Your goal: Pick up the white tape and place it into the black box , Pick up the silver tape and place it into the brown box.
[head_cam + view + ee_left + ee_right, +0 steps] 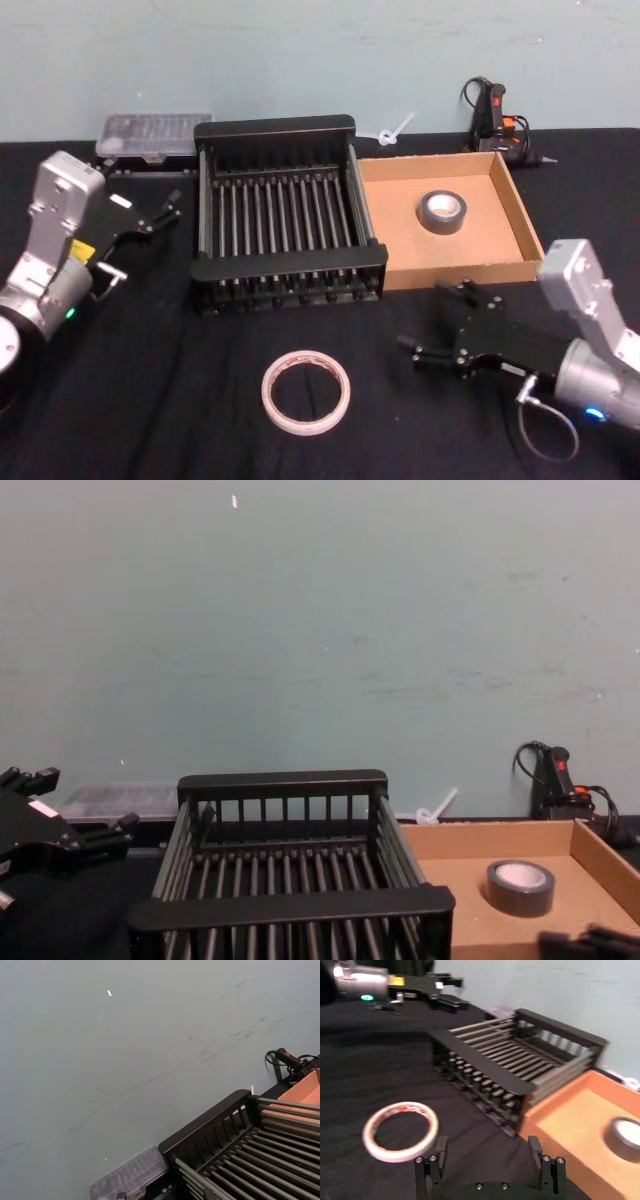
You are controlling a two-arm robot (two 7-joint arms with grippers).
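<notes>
The white tape lies flat on the black counter, in front of the black box and just left of the right gripper, whose jaws stand wide apart, holding nothing. The silver tape sits in the brown box. The left gripper hovers spread and empty beside the black box.
</notes>
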